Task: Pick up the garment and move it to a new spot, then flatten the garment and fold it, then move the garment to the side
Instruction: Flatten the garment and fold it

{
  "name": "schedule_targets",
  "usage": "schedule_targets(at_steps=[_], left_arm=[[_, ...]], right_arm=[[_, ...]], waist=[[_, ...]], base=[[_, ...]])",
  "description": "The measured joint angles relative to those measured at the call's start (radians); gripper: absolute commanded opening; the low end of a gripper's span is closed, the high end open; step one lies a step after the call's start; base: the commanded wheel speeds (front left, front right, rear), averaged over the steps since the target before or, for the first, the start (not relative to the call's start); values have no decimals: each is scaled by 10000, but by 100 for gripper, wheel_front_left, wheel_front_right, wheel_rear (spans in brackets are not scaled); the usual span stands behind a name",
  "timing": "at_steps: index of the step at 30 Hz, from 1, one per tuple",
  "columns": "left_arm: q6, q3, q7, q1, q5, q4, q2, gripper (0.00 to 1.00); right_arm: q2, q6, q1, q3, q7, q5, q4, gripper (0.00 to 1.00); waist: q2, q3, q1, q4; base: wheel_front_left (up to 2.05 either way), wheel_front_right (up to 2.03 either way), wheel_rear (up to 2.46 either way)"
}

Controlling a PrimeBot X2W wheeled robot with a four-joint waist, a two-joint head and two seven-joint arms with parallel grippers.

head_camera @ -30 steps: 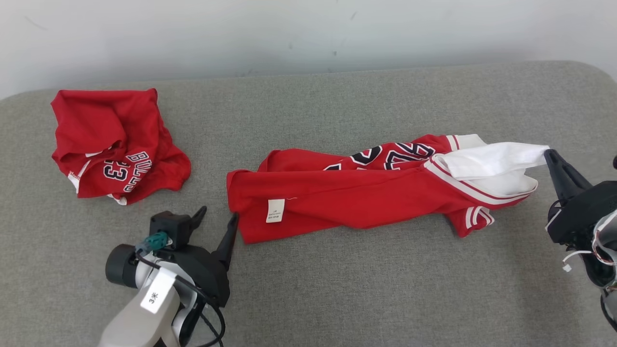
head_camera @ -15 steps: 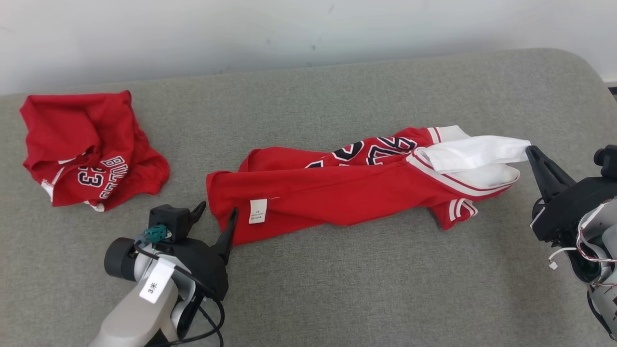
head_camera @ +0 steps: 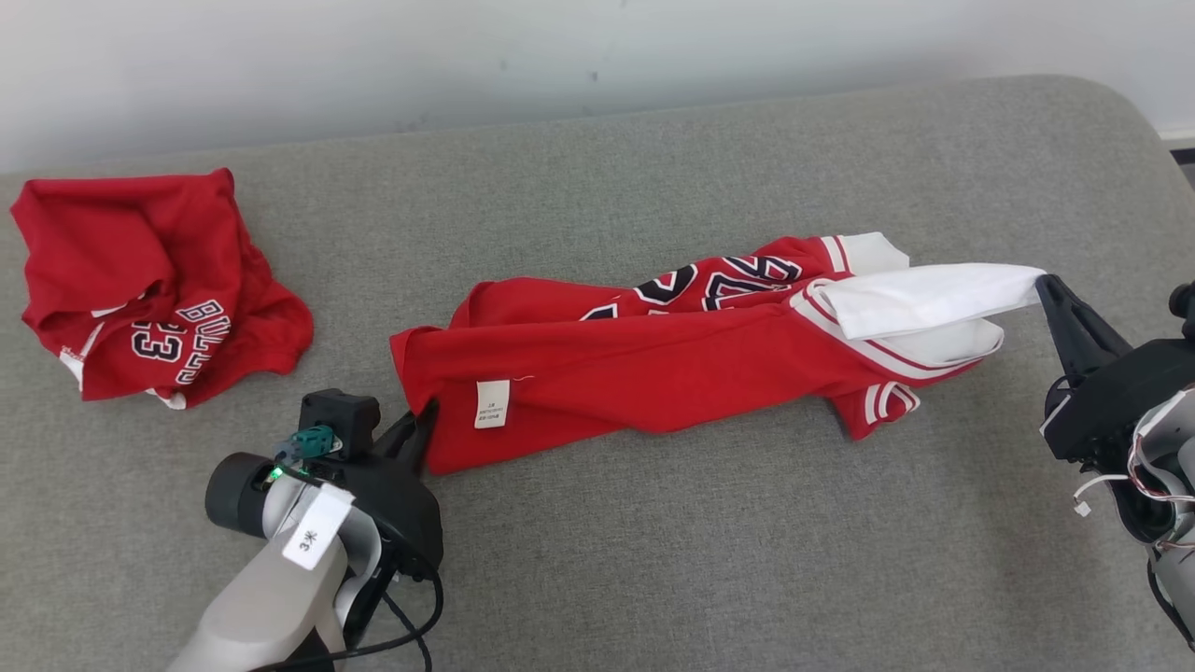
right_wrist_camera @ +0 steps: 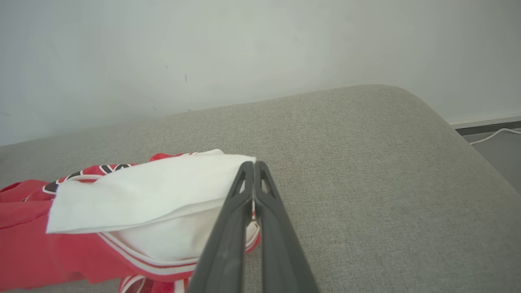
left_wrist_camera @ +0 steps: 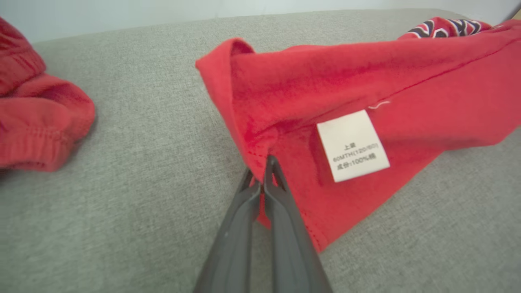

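Garment [head_camera: 653,383], left jaws clamped on its red end; right jaws clamped on its white end

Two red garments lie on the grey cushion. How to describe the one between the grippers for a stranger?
Find the grey cushion; look at its middle. The long jersey lies there, pinched by the left gripper and the right gripper. Unlike the crumpled jersey at the left, it shows a white label.
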Motion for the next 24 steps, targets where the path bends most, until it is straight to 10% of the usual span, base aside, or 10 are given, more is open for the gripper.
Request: schedule_targets(at_steps=[15,24], left_arm=[[895,-276,-261,55,775,-1026,575,0],[288,73,-291,925,107,-1879,930,0]], right_arm=[[-105,46,444,-201,-378,221,385,0],[351,71,435,280,-167,257,219,0]], waist=[[0,-396,0,467],[0,-634,-1,430]], base=[[0,0,0],[0,0,0]])
